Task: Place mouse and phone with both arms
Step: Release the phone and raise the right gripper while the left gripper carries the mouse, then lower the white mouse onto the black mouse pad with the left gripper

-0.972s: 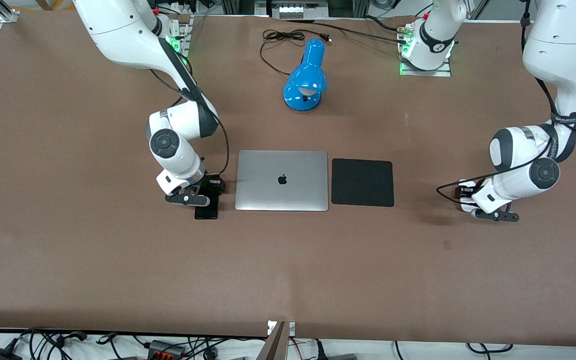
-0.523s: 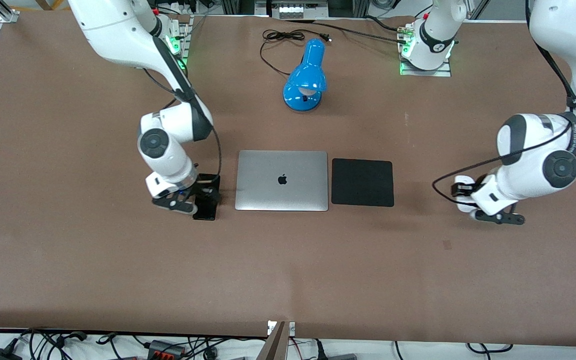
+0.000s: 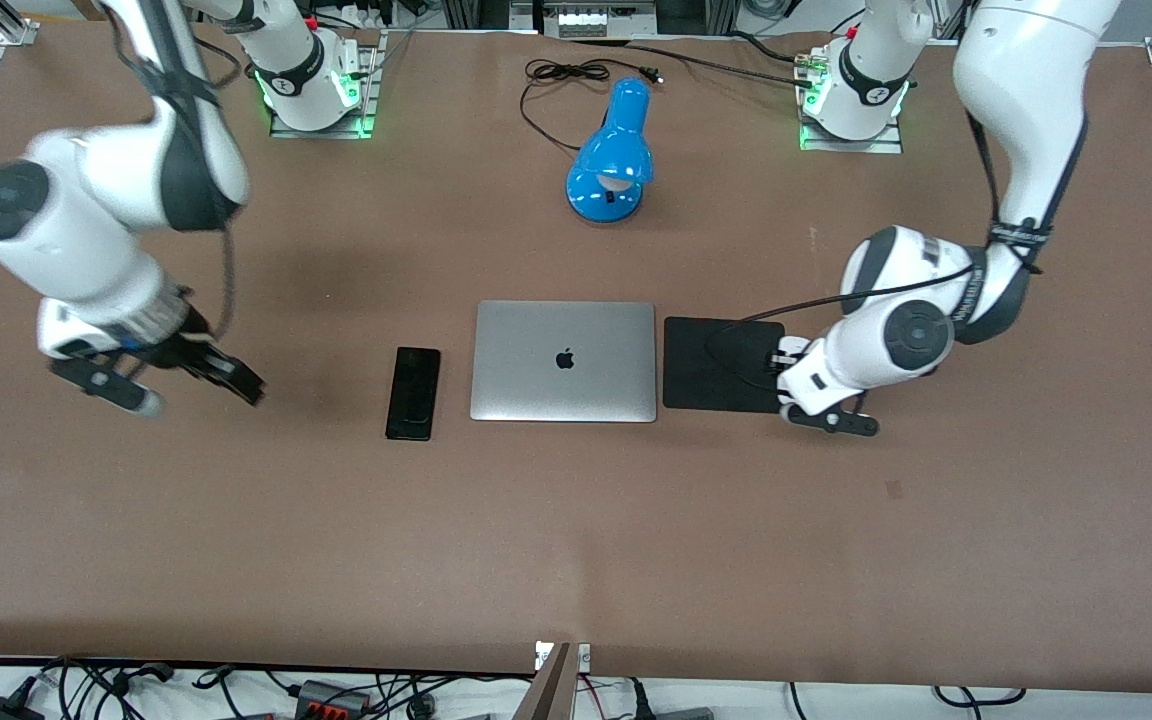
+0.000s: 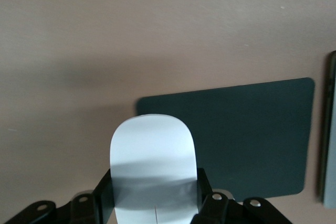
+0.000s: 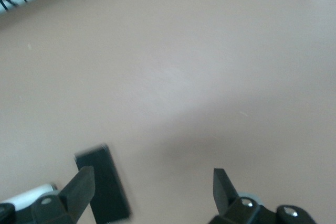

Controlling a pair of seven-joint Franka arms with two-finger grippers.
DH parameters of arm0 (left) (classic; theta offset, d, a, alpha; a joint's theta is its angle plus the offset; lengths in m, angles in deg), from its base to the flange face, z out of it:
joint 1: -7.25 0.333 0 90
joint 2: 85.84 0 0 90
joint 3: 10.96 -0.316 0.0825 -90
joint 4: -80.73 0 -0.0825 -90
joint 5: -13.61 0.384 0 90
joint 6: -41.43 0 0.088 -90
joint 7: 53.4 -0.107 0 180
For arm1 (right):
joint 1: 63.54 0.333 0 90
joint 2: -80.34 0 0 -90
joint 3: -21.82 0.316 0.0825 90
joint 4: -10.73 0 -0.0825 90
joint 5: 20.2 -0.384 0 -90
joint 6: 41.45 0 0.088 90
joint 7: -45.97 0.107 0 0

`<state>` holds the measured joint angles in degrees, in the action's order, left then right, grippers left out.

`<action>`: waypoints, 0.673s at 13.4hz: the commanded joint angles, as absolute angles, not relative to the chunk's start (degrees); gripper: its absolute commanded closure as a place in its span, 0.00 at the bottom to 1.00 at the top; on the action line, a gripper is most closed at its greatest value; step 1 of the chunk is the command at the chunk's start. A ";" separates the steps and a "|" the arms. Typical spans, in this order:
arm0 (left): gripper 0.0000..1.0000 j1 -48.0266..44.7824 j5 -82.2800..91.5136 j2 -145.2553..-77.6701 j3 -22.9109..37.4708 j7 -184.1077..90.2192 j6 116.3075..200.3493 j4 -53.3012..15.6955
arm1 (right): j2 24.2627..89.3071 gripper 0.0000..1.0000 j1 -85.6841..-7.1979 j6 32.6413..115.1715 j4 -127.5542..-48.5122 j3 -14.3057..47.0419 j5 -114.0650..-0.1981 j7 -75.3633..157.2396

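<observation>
The phone (image 3: 413, 393) lies flat on the brown surface (image 3: 576, 540) a little left of centre in the front view, its long side running up and down the frame, just beside the closed silver laptop (image 3: 564, 361) on the side toward the right arm's end. Nothing touches it. In the right wrist view it appears near the lower left of the frame as a dark slab (image 5: 103, 183).

The right hand (image 3: 186, 385) hangs in the air at the left of the front view, over bare surface well apart from the phone. Its two fingers (image 5: 77, 186) stand wide apart with nothing between them.

The left hand (image 3: 786, 372) sits right of centre in the front view, over the edge of the black mouse pad (image 3: 724, 365) that faces the left arm's end of the surface. The pad lies just beside the laptop. In the left wrist view the mouse (image 4: 153, 166) fills the lower middle of the frame, clamped between the hand's fingers (image 4: 206, 195), with the pad (image 4: 252, 135) below it; I cannot tell whether the mouse touches the pad.

A blue desk lamp (image 3: 613, 155) stands in the upper middle of the front view, its black cord (image 3: 561, 85) coiled above it.
</observation>
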<state>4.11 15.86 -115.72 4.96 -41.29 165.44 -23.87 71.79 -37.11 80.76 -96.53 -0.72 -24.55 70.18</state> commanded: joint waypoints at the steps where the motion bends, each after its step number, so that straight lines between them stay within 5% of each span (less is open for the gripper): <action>1: 0.71 3.39 16.25 -117.04 4.95 -39.42 168.50 -24.81 | 75.33 0.00 -37.43 66.97 -90.74 -2.87 -24.33 64.61; 4: 0.71 3.39 16.25 -117.13 4.95 -39.25 169.92 -25.53 | 71.13 0.00 -39.19 47.11 -73.01 -3.84 -19.25 63.81; 7: 0.71 3.21 16.25 -117.13 4.95 -39.25 169.93 -25.53 | 67.77 0.00 -42.70 43.98 -67.68 -2.80 -19.76 63.20; 9: 0.71 3.12 16.25 -117.22 4.95 -39.24 169.93 -25.44 | 68.82 0.00 -54.84 43.81 -68.37 8.81 -19.76 63.72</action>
<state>3.17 15.87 -117.79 4.85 -40.09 169.39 -24.84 69.84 -44.42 45.83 -70.45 -0.67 -19.88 64.47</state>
